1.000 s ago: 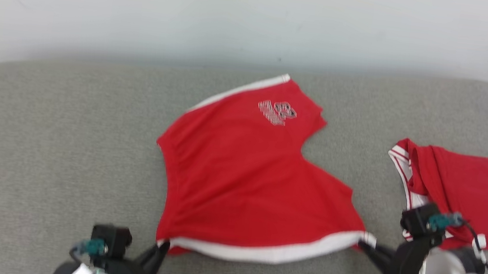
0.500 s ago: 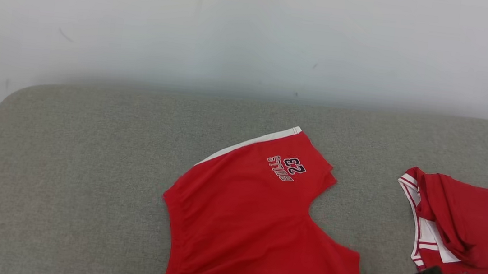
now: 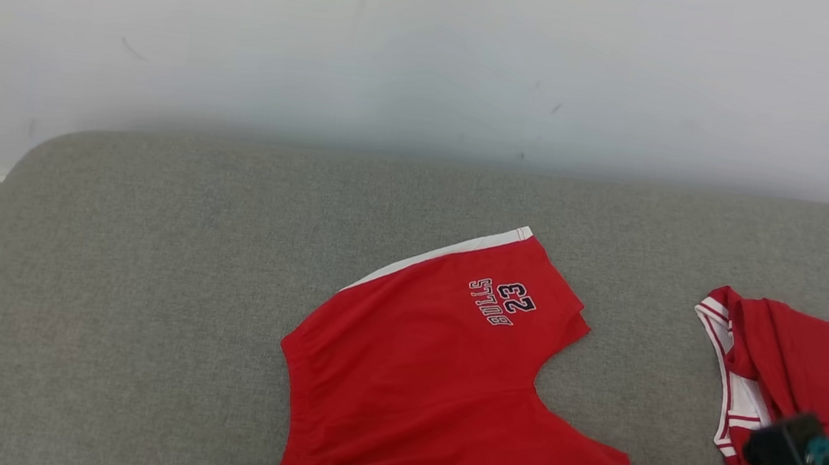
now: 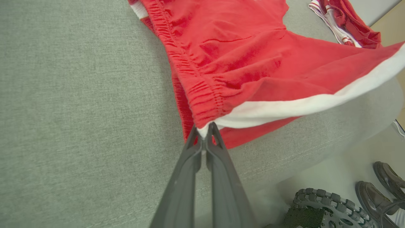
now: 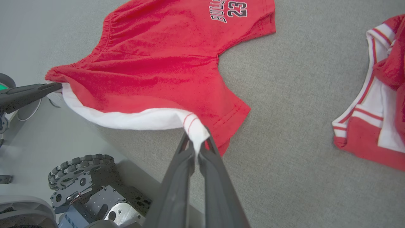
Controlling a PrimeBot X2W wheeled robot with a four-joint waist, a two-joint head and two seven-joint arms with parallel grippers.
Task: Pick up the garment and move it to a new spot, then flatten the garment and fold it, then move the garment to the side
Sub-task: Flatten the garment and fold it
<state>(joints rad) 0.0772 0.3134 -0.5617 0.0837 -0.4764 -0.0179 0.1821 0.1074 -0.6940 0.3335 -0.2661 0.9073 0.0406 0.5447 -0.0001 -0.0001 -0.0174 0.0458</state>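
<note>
Clearly both pinches are small: the left tool has its two fingers closed tight on the waistband end of the white side stripe, and the right tool is closed just as tight on the stripe's leg-hem end. Between them that side of the red shorts is lifted and stretched off the near edge of the grey fabric-covered tabletop. The rest of the garment lies on the tabletop around its middle, the "BULLS 23" print towards the far side. My judgement is that the hold is the weak point. Each tool has only a corner of cloth, so a sharp or uneven pull could slip one corner free and drop that side in a heap. Drawing further out past the tabletop's near edge could slide the whole garment off it, since little weight anchors the part resting there. A red and white jersey lies at the tabletop's right end, so a carry that way risks snagging or covering it.
</note>
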